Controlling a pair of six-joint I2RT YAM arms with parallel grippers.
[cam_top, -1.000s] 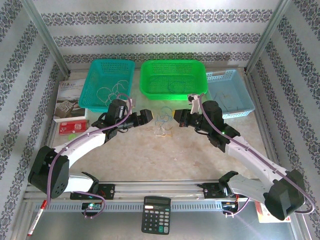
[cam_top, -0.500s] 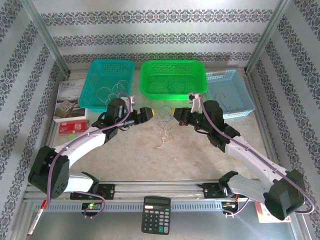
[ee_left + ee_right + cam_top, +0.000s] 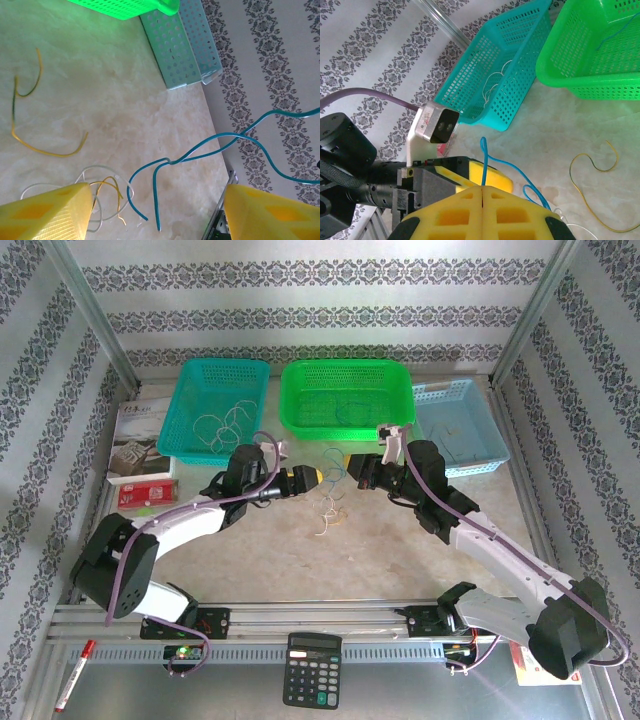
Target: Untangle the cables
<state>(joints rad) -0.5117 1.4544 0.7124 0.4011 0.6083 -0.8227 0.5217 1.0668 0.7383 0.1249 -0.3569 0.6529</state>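
The cables are thin loose wires. A blue cable (image 3: 484, 156) rises from my right gripper (image 3: 483, 190), which is shut on it. In the left wrist view the blue cable (image 3: 200, 151) hangs twisted between the yellow fingers (image 3: 47, 212) of my left gripper (image 3: 159, 194), which is open and not touching it. Below lie a whitish cable (image 3: 102, 205) and a yellow cable (image 3: 47, 149) on the table. From above, the left gripper (image 3: 316, 477) and right gripper (image 3: 349, 462) face each other across the blue cable (image 3: 331, 468), with whitish and yellow wires (image 3: 326, 512) beneath.
A teal basket (image 3: 190, 405) holding whitish wires, a green basket (image 3: 300, 400) and a light blue basket (image 3: 480, 430) line the back. A booklet and red box (image 3: 140, 450) lie at the left. A calculator (image 3: 312, 670) sits on the front rail.
My left gripper has moved right, up to the blue cable, and its jaws have narrowed. The right gripper stayed shut and rose slightly with the cable.
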